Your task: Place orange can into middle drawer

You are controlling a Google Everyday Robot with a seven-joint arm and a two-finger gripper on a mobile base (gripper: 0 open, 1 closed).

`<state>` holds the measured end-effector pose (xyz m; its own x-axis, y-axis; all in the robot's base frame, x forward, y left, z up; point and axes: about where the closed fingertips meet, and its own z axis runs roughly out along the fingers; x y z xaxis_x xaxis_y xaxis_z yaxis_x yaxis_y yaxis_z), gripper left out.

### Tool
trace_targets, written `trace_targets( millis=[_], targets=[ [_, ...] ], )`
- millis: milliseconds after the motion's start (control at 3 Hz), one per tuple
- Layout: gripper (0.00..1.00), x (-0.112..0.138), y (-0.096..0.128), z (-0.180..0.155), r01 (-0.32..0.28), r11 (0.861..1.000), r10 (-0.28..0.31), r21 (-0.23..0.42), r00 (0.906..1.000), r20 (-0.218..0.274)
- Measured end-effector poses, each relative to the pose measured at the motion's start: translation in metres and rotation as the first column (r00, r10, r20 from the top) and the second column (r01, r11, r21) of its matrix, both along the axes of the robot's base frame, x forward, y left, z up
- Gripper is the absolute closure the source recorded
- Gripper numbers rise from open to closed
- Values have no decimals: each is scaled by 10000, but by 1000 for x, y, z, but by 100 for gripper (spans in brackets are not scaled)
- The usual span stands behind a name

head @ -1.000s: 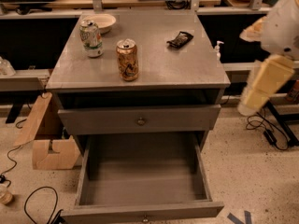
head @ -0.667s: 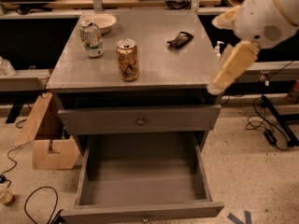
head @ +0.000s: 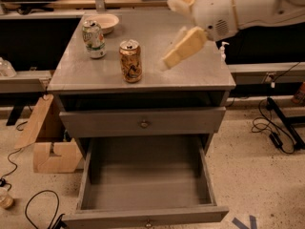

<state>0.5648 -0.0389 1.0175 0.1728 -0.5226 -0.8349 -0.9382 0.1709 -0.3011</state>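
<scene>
The orange can (head: 130,61) stands upright on the grey cabinet top (head: 200,73), left of centre near the front edge. My gripper (head: 167,33) hangs above the cabinet top, to the right of the can and apart from it. It is open and empty, with one cream finger (head: 183,46) pointing down-left toward the can. The white arm comes in from the upper right. The middle drawer (head: 95,175) is pulled out wide below, and its plain grey floor is bare.
A green-and-white can (head: 94,38) stands at the back left of the top, next to a white bowl (head: 107,22). The shallower upper drawer is partly open. A cardboard box (head: 45,137) sits on the floor at left, and cables lie at right.
The arm has swung in from the right over the cabinet top, bringing the gripper close to the orange can. It now covers the dark object at the back right.
</scene>
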Motion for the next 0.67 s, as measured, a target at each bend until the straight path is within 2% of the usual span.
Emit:
trace_targets(
  millis=[333,667],
  targets=[
    [0,-2,18,10,-238,9987,234,452,9997,98],
    [0,-2,17,9,-230,9989,227,418,9997,92]
  ],
)
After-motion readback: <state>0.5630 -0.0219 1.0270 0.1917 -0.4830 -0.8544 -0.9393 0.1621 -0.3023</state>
